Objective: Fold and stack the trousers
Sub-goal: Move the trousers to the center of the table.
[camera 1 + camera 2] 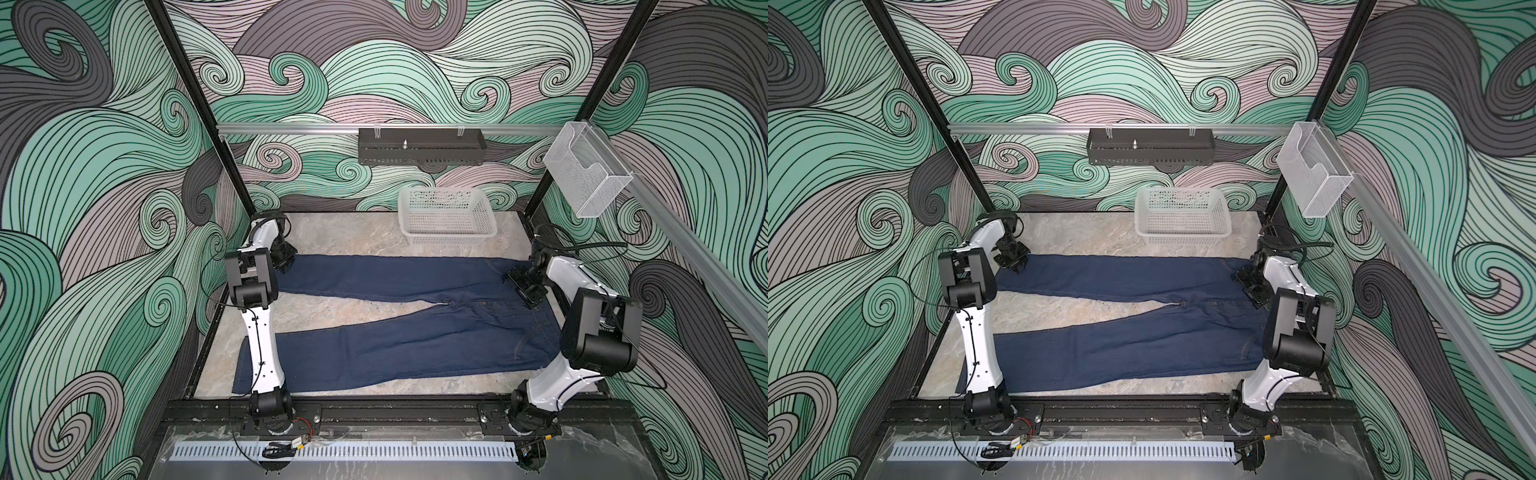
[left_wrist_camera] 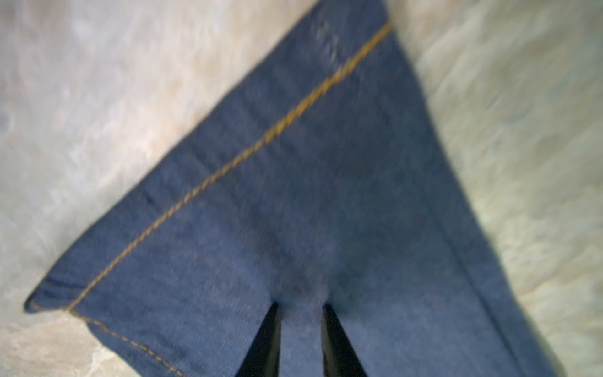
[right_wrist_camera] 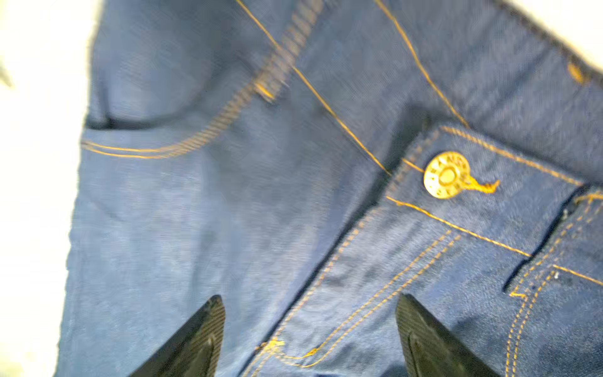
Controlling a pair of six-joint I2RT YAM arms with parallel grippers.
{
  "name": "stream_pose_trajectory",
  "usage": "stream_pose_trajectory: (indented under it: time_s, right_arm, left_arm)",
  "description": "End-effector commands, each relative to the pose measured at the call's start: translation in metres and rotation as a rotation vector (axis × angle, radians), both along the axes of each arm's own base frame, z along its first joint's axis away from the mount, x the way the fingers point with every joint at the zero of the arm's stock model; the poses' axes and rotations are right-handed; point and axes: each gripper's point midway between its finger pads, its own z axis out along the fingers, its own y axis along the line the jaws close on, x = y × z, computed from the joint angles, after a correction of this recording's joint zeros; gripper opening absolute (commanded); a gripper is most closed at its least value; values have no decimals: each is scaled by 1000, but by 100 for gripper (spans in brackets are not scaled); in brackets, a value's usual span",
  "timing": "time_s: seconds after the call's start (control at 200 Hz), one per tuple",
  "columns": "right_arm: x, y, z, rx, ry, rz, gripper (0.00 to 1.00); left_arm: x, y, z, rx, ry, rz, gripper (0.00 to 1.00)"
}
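Note:
The dark navy trousers (image 1: 415, 345) (image 1: 1121, 345) lie flat on the marble table (image 1: 353, 237). The waist is at the right and both legs run left, spread in a V. My left gripper (image 1: 286, 266) (image 1: 1019, 266) is at the hem end of the far leg. In the left wrist view its narrow jaws (image 2: 300, 305) are slightly open over the denim near the tan hem stitching. My right gripper (image 1: 513, 282) (image 1: 1241, 278) hovers over the waistband. In the right wrist view it stands open (image 3: 306, 297) astride the fly stitching, below the brass button (image 3: 446, 174).
A white plastic basket (image 1: 449, 240) (image 1: 1183, 232) stands at the back of the table, just beyond the far leg. A black shelf tray (image 1: 419, 151) hangs on the rear rail, and a clear mesh holder (image 1: 586, 170) on the right rail. Black frame posts edge the table.

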Motion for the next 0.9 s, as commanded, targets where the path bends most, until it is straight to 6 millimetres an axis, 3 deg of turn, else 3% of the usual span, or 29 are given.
stream_pose_trajectory:
  time_s: [0.0, 0.12, 0.235, 0.315, 0.36, 0.475, 0.54, 0.69, 0.896]
  right_arm:
    - [9, -1, 5, 7, -2, 19, 82]
    - [23, 2, 1, 30, 1, 29, 79]
    - [32, 2, -14, 45, 24, 31, 74]
    - [36, 3, -24, 52, 35, 27, 63]
    - [37, 3, -29, 56, 37, 27, 52]
    - [42, 0, -38, 48, 44, 16, 28]
    - [44, -4, -44, 36, 56, 7, 21]
    - [49, -13, -56, 12, 84, -20, 20]
    - [57, -28, -59, -30, 90, -62, 23]
  left_arm:
    - [-2, 11, 1, 11, 71, -18, 24]
    - [6, -1, 16, -41, 28, -39, 29]
    - [1, -21, 34, -75, -44, -56, 36]
    - [-4, -33, 40, -117, -103, -63, 36]
    - [-7, -36, 41, -133, -119, -63, 36]
    - [-14, -41, 29, -161, -94, -63, 32]
    - [-17, -43, 16, -175, -58, -59, 29]
    - [-17, -44, -13, -191, -5, -47, 27]
    - [-6, -41, -37, -190, 47, -53, 27]
